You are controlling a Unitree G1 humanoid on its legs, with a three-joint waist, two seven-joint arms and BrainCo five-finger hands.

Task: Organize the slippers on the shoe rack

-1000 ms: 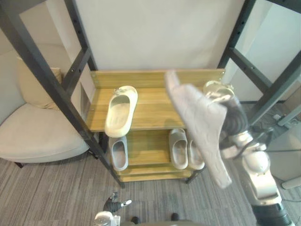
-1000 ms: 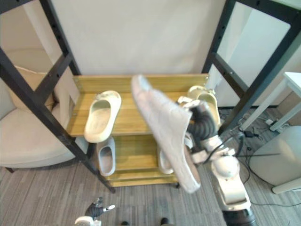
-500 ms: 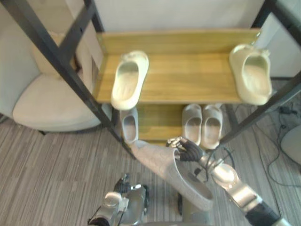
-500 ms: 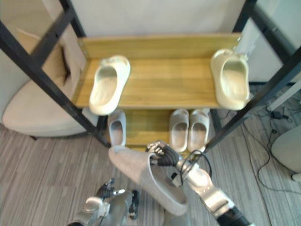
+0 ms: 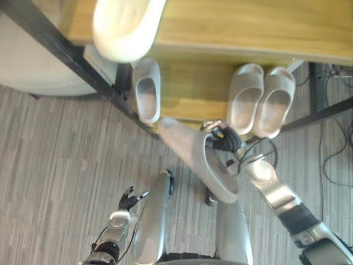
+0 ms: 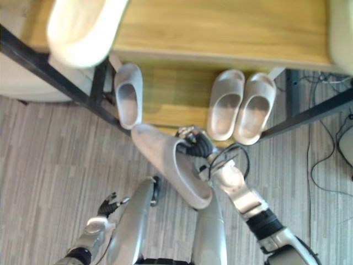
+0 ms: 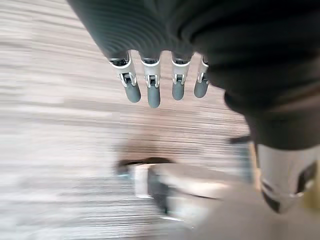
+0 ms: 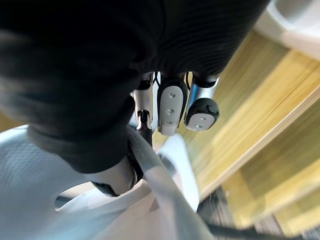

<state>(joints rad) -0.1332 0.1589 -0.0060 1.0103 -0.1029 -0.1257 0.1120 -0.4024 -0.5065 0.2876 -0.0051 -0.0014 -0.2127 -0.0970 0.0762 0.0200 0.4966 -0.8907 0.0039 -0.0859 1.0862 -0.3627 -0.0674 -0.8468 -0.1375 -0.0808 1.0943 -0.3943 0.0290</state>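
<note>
View tips downward: the top shelf (image 5: 248, 27) slides to the upper edge and the floor (image 5: 55, 154) takes more of the frame. We log this as camera motion, not the rack's.

Right robot hand (image 5: 223, 138) comes down from in front of the top shelf to about the lower shelf's level, in front of it.

The grey slipper (image 5: 193, 160) it carries, a second ago raised with its sole toward us, now lies tilted, upper side facing us, toe just beside the lone slipper (image 5: 146, 91) at the lower shelf's front edge.
</note>
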